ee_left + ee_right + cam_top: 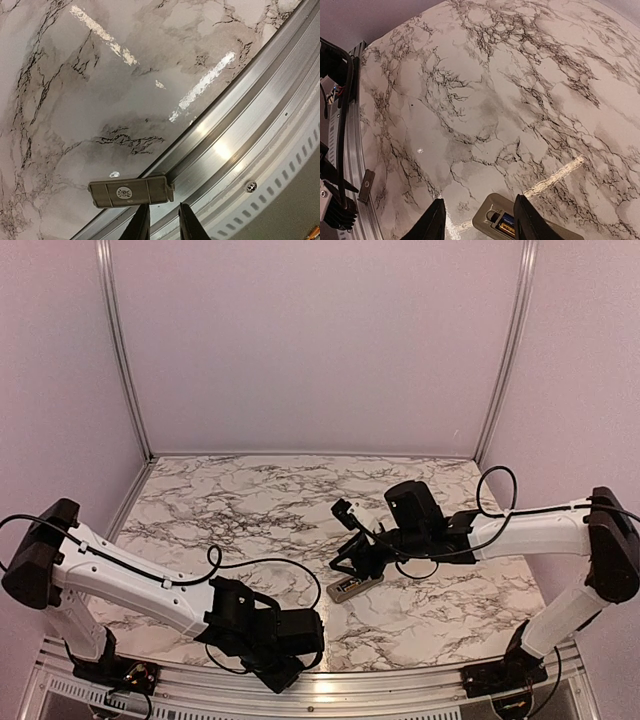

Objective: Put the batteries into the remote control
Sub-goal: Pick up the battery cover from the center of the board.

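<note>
The right arm [520, 530] reached inward, jaws about half open and empty over the remote control [355, 587], which lay back-up on the counter [250, 500] with a battery [504, 220] inside. Nearer than the remote, the left arm [130, 585] lay low, jaws narrowly parted and empty, before the battery cover [130, 191].

Soft even light, glare streaks on marble table [205, 85], wrist-view edge distortion

Left arm [130, 585] folded low, left gripper [163, 210] jaws apparently narrowly parted. Right arm [520, 530] extended inward, right gripper [480, 200] about half open.
</note>
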`<action>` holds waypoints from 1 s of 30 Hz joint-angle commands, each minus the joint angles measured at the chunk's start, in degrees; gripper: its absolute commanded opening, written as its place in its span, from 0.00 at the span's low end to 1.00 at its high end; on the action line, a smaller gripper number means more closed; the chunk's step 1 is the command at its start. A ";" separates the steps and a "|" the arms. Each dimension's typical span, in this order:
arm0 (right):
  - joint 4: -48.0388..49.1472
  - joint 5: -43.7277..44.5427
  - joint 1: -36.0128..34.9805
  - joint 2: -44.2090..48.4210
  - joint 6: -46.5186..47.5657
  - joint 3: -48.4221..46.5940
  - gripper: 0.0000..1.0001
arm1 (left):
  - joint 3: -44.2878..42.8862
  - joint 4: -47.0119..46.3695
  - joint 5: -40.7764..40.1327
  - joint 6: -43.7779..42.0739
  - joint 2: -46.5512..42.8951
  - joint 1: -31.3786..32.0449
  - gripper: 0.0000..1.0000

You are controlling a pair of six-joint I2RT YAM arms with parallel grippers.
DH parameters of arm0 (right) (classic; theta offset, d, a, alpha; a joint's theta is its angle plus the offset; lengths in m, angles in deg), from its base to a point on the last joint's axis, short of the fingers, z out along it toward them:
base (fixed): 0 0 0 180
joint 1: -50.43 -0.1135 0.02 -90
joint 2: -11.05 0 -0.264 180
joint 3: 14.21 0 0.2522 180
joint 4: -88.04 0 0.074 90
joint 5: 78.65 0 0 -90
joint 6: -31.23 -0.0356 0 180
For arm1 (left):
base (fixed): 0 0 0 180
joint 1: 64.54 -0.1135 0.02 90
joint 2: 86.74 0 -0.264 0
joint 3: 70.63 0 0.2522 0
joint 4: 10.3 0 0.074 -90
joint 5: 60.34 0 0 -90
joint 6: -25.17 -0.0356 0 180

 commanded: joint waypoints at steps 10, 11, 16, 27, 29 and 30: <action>0.25 0.43 0.46 0.85 0.40 0.83 0.45 | -2.20 -0.44 0.45 -1.86 3.80 0.33 0.13; 0.25 0.49 0.47 0.90 0.47 0.85 0.45 | -2.11 -0.58 0.47 -1.96 3.87 0.33 0.12; 0.25 0.23 0.46 0.27 0.49 0.70 0.45 | -2.87 -0.71 1.99 -2.51 4.45 0.30 0.09; 0.69 -0.36 0.46 -0.21 0.60 0.88 0.45 | -3.34 -0.64 2.90 -2.89 4.20 0.33 0.11; 0.70 -0.36 0.46 -0.12 0.61 0.90 0.45 | -3.23 -0.71 2.80 -2.98 5.05 0.33 0.11; 0.65 -0.27 0.46 -0.07 0.59 0.93 0.45 | -3.21 -0.74 2.76 -3.11 5.47 0.33 0.11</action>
